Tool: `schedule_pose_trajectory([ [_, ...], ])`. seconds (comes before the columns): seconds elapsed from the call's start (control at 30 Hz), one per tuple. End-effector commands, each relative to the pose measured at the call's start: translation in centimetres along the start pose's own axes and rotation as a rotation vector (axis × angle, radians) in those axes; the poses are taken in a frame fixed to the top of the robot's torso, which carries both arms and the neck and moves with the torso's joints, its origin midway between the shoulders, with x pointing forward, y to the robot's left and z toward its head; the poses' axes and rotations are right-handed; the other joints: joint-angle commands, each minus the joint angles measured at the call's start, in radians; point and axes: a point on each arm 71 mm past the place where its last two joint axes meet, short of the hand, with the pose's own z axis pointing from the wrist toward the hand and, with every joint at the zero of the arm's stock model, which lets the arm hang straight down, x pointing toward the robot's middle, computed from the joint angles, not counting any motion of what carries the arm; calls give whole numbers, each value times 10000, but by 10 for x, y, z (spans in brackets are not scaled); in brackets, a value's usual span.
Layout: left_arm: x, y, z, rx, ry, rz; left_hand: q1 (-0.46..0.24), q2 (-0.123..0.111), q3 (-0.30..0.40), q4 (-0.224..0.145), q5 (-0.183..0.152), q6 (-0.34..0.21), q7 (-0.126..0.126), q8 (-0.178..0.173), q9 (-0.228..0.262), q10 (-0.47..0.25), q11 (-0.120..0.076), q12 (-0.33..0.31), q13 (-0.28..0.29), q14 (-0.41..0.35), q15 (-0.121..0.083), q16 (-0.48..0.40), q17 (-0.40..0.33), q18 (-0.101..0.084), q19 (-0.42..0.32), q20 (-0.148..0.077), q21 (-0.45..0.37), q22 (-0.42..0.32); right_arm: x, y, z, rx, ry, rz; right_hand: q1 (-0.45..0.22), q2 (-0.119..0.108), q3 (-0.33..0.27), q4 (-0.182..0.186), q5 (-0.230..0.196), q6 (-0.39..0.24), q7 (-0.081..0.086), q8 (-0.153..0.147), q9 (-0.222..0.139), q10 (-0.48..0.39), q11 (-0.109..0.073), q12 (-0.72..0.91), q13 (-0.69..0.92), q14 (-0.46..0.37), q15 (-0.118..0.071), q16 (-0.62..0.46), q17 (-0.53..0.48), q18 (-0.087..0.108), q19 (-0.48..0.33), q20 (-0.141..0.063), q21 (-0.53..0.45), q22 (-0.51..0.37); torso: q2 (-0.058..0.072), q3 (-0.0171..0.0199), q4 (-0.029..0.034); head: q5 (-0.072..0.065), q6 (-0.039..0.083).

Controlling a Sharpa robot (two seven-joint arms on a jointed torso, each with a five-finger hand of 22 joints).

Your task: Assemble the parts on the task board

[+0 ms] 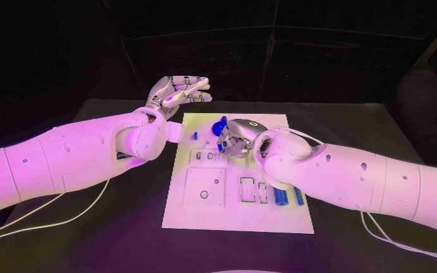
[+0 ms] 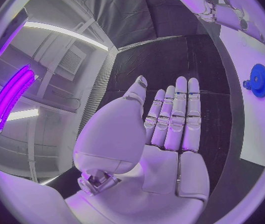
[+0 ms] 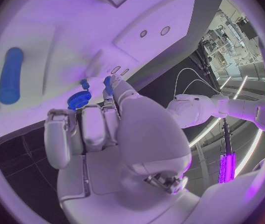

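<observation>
Nearest to us on the task board (image 1: 187, 213) we see a raised white plate with a small hole (image 1: 204, 188), and to its right two blue pegs (image 1: 288, 196) lying side by side beside a rectangular slot (image 1: 247, 188). Farther up the board our right hand (image 1: 239, 138) is bent down over its middle, fingers curled in close around a small blue piece (image 1: 220, 126); in the right wrist view the fingertips (image 3: 110, 84) sit at the piece (image 3: 79, 99), but we cannot tell whether they truly pinch it. Another small blue piece (image 1: 194, 135) lies just left of that hand. Beyond the board's far left corner, our left hand (image 1: 177, 91) is raised off the table, its fingers (image 2: 177, 115) straight, side by side and holding nothing.
</observation>
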Motion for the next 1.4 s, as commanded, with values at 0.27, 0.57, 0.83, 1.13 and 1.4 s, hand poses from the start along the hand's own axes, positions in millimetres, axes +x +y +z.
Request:
schedule_pose_trajectory([
  [0.27, 0, -1, 2, 75, 68, 12, -3, 84, -4, -83, -43, 87, -14, -54, -8, 74, -20, -31, -8, 80, 22, -60, 9, 142, 55, 16, -35, -11, 6, 2, 8, 68, 60, -487, -199, -11, 285, 191, 86, 139, -72, 7, 1, 11, -46, -36, 4, 151, -58, -11, -17, -64, 271, -46, -3, 1662, 4, -6, -8, 93, -65],
  [0.57, 0, -1, 2, 62, 88, 1, -3, 84, -4, -83, -43, 87, -14, -54, -8, 74, -20, -31, -8, 80, 22, -60, 9, 142, 55, 16, -35, -11, 13, 4, 10, 91, 219, -558, -274, -110, 329, 176, 99, 122, -66, -9, -3, -5, -41, -58, -11, 149, -55, -18, -30, -61, 260, -43, -10, 1648, 1, 7, 16, 150, -148],
  [0.83, 0, -1, 2, 58, 92, -1, -3, 84, -4, -83, -43, 87, -14, -54, -8, 74, -20, -31, -8, 80, 22, -60, 9, 142, 55, 16, -35, -11, 18, 6, 11, 67, 415, -617, -338, -190, 358, 168, 89, 107, -58, -23, -6, -20, -34, -78, -25, 144, -50, -32, -59, -56, 246, -39, -19, 1631, -2, -5, 3, 157, -175],
  [1.13, 1, -1, 2, 49, 102, -7, -3, 84, -4, -83, -43, 87, -14, -54, -8, 74, -20, -31, -8, 80, 22, -60, 9, 142, 55, 16, -35, -11, 23, 7, 11, 38, 530, -681, -387, -255, 378, 162, 83, 96, -51, -32, -8, -28, -28, -88, -31, 139, -46, -43, -79, -54, 239, -36, -24, 1623, 0, 2, 6, 173, -187],
  [1.4, 0, -1, 2, 40, 106, -10, 11, 103, 2, -111, -45, 105, -24, -65, -7, 93, -27, -46, -7, 88, 19, -84, 19, 141, 64, 11, -40, -19, 25, 6, 10, 101, 767, -869, -503, -471, 425, 128, 77, 23, -20, -84, -20, -74, -4, -143, -73, 126, -29, -75, -137, -43, 203, -22, -48, 1578, 0, 0, 7, 175, -206],
])
